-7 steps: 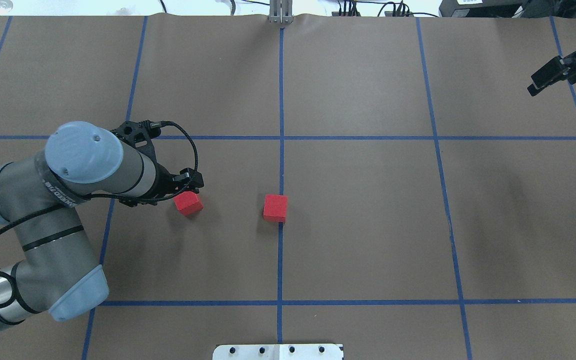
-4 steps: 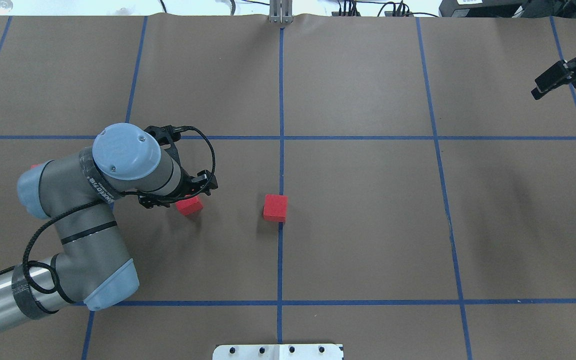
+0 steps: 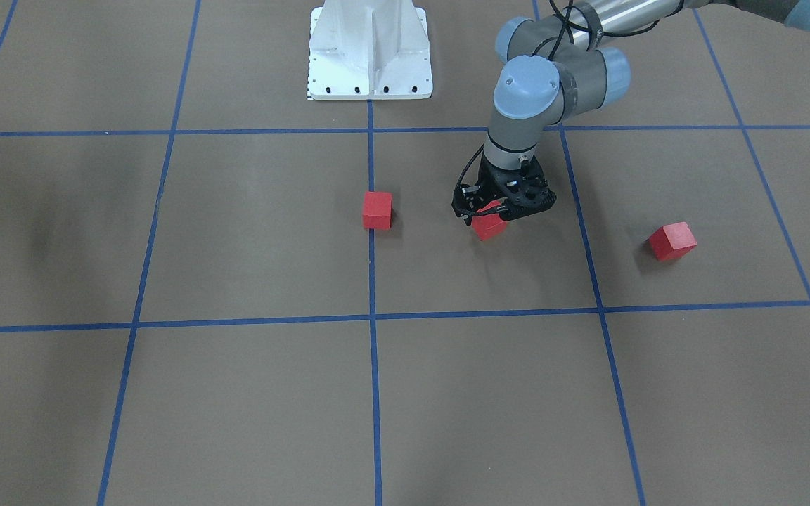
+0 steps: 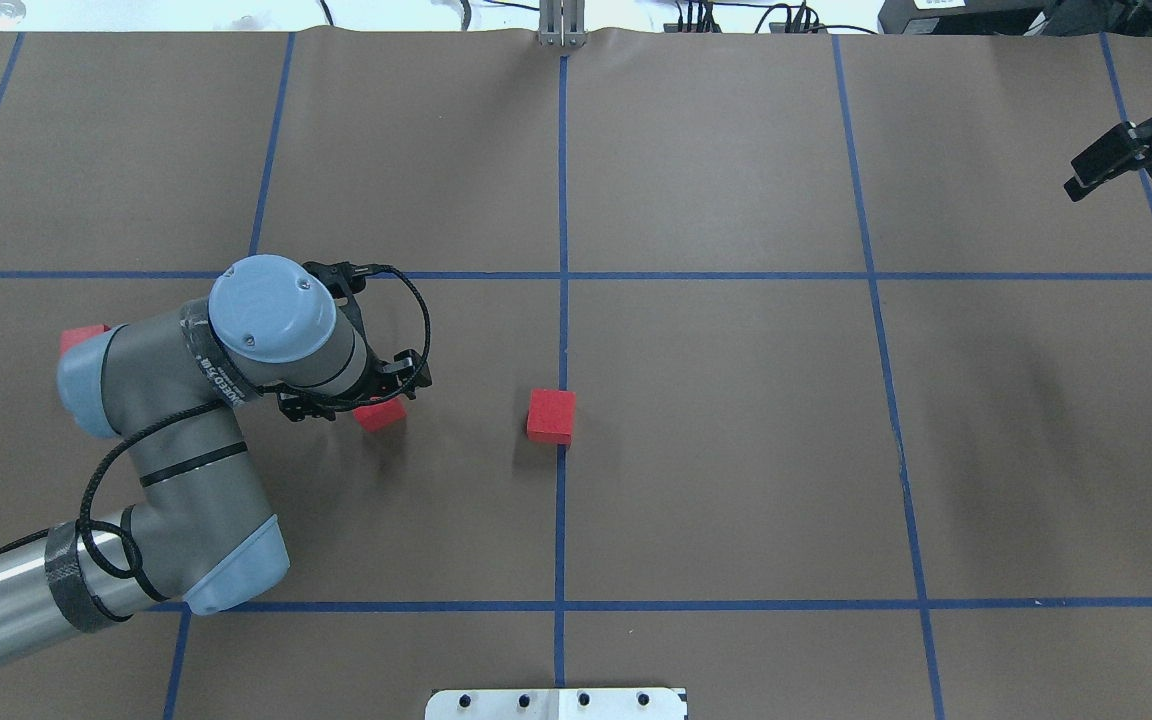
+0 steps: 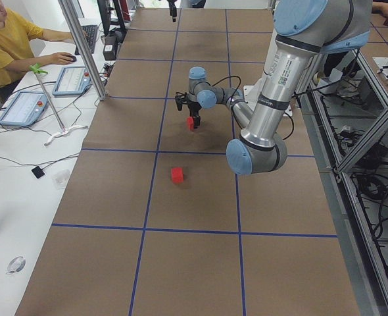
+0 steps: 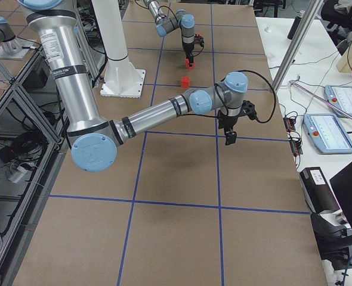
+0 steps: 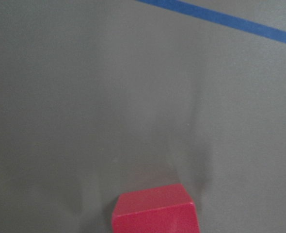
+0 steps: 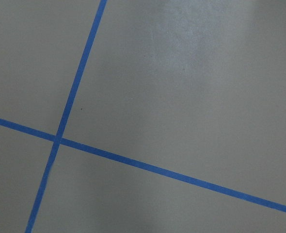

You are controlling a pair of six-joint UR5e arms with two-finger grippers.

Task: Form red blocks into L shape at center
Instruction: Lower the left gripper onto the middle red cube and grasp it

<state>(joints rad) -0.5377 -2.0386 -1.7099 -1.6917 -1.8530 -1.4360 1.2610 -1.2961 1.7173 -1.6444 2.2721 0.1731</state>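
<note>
Your table (image 4: 736, 450) was covered in brown paper marked with a blue tape grid, and the long centre line (image 4: 562, 200) ran through the middle of it. The robot's white base (image 3: 370, 49) stood at the near end of that line.

Your left arm (image 4: 186, 400) reached low over the square on the robot's left of the centre line. Your right arm (image 6: 164, 110) was stretched out over the table's far right, well apart from all the blocks.

The left gripper (image 3: 495, 211) pointed down with its jaws on either side of one red block (image 3: 489, 226). That block appeared to sit on the paper. The jaws were not pinching it but merely straddling it.

The right gripper (image 4: 1126, 155) hung above bare paper, with its fingers wide open and holding nothing.

The second red block (image 4: 550, 416) lay at the centre with its edge touching the centre line. The third red block (image 3: 672, 241) lay further out on the robot's left, partly hidden by the arm in the overhead view.
</note>
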